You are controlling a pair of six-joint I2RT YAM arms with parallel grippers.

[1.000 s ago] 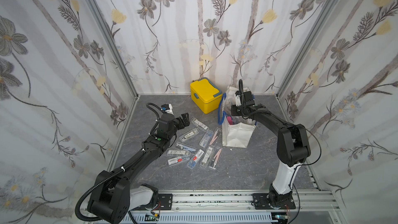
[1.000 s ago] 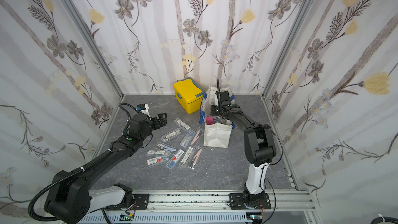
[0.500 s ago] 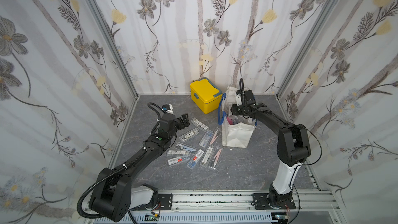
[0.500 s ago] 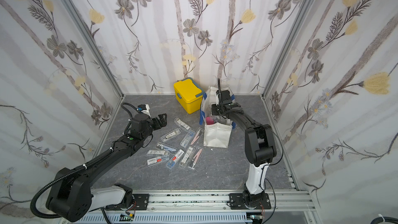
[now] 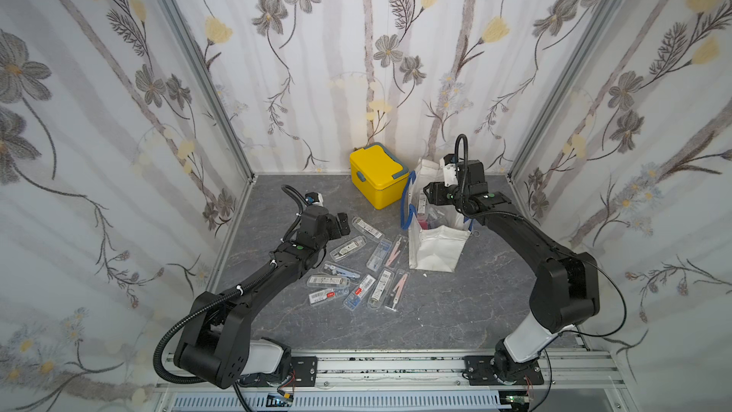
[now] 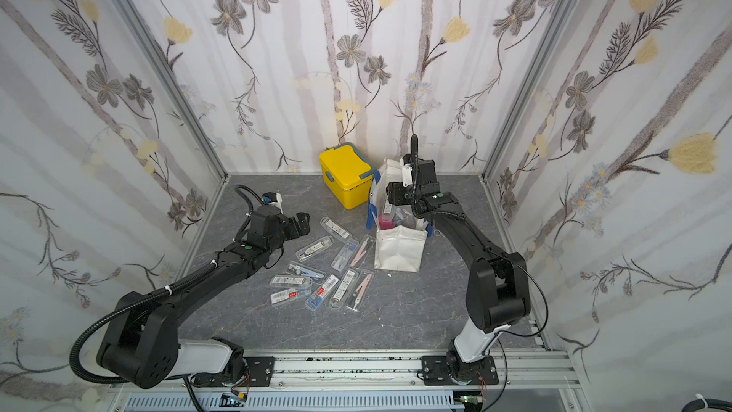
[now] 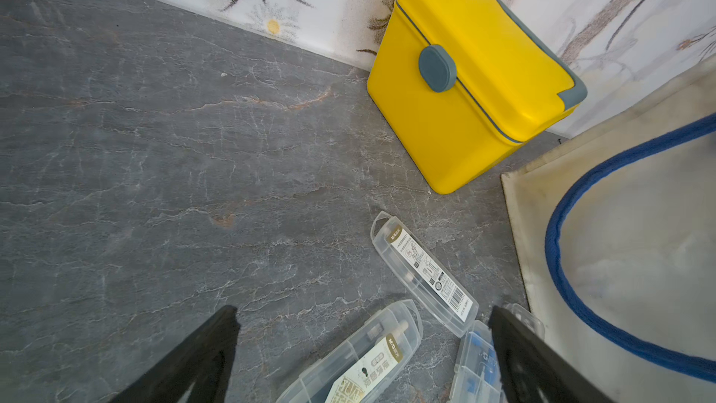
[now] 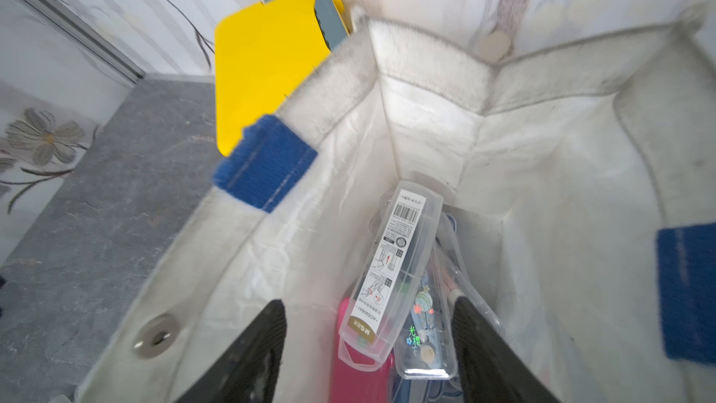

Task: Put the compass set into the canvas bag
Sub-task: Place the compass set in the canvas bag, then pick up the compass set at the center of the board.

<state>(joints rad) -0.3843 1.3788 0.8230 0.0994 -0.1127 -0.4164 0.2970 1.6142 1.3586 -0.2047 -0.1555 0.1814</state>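
- Grippers, quick?
- Up above the canvas bag's mouth rises the right gripper [image 8: 366,308], jaws apart, pinching nothing. Over on the other arm the left gripper [image 7: 364,314] is spread wide too, empty, raised beside the loose cases [image 5: 347,247].
- Compass set where?
- One clear compass case [image 8: 391,261] is in the bag, lying tilted on the pile, well below the right fingers. It touches neither, as far as I can tell, and leans on a pink case [image 8: 360,381] and others. The rest lie on the table [image 5: 455,311], centre of frame in both top views, just left of the bag.
- What goes wrong from here?
- My guess only. If the gripper dips back in, a finger could catch that leaning case and drag it up over the rim. The bag is soft fabric, so a wrist brushing the rim or the blue handle [image 5: 405,208] could fold a wall in. It could also tip the bag toward the yellow box [image 5: 376,176], just beside it at upper centre.
- Left side?
- The cases crowd together near those jaws, so a wide close could take two or skid one away. The clear plastic looks slick.
- Anything else?
- Both arms at the bag mouth at once could clash.
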